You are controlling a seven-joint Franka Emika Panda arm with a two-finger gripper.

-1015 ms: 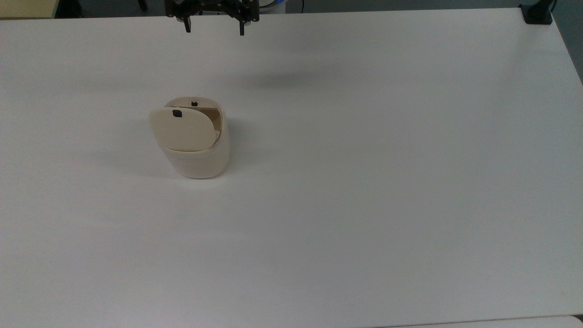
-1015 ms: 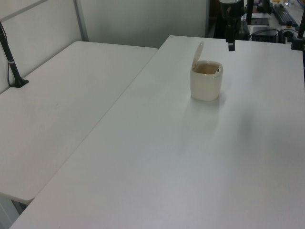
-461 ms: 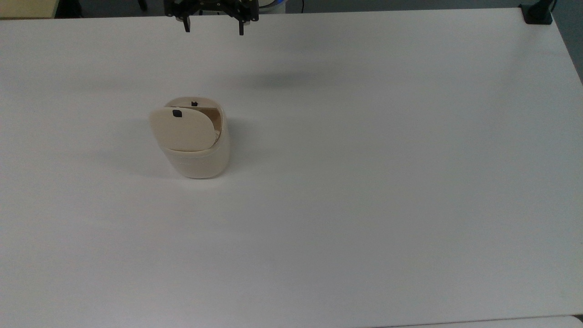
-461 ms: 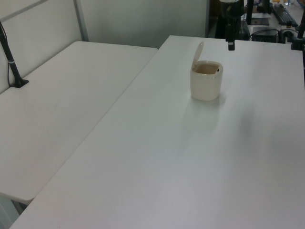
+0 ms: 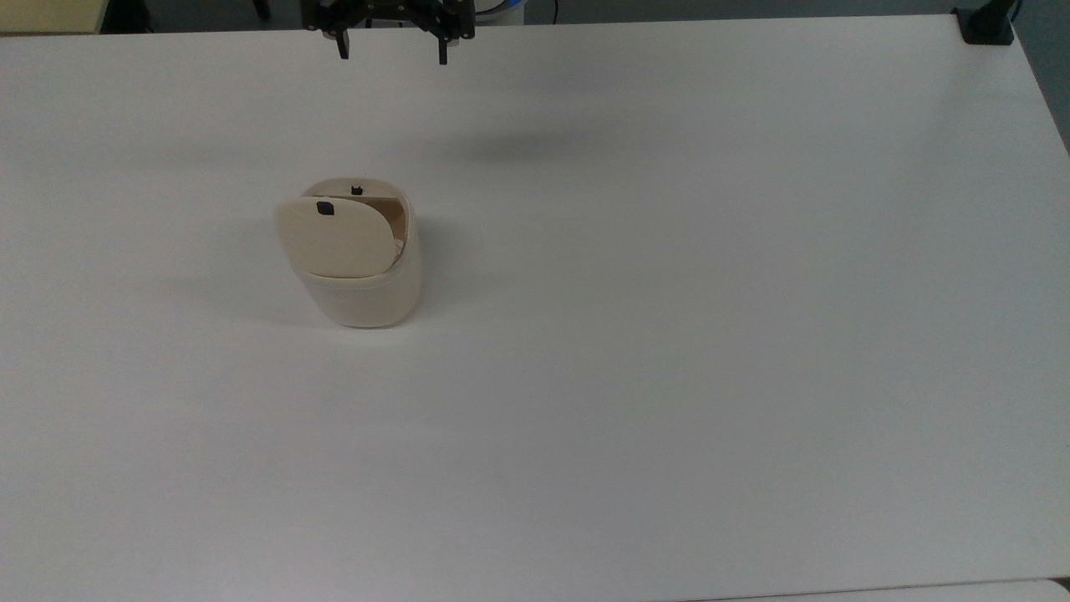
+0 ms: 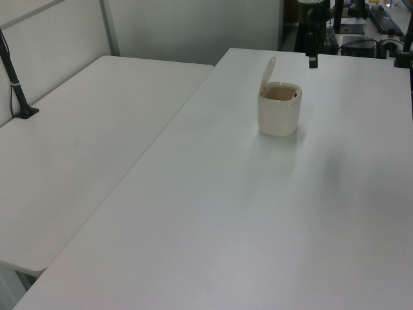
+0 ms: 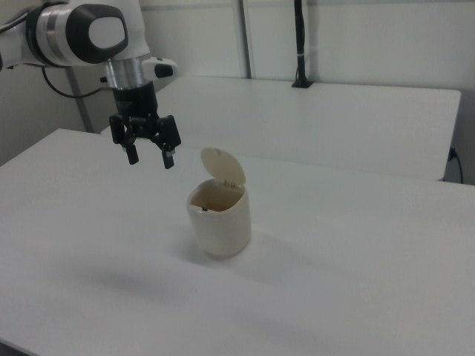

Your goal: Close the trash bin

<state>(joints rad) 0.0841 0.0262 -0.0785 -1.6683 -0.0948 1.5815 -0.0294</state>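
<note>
Nothing is really moving since a second ago: gripper (image 5: pixel 391 57) is sitting at the same spot, bin and lid unchanged.

Gripper (image 7: pixel 151 159) is hanging in the air with fingers spread wide, nothing between them, tips pointing down. It is hovering above the table (image 7: pixel 356 282), not touching anything. In the left view the gripper (image 6: pixel 313 62) is showing edge-on as one dark finger.

Taking the trash bin (image 7: pixel 220 221) as the landmark: gripper is sitting well apart from it, higher than its rim. In the top view it is lying toward the top edge from the trash bin (image 5: pixel 368 288), slightly to the top view's right. In the right view it is to the right view's left of the bin and above it. In the left view it is just up and to the left view's right of the trash bin (image 6: pixel 279 110).

Bin is standing upright on the white table (image 5: pixel 669 334). Its lid (image 7: pixel 223 167) is standing raised on the hinge, mouth open. In the top view the lid (image 5: pixel 334 238) is showing a small black mark near its upper edge. In the left view the lid (image 6: pixel 267 71) is rising edge-on from the bin's left rim.

A second white table (image 6: pixel 84 142) is standing beside the bin's table, on the left view's left.
</note>
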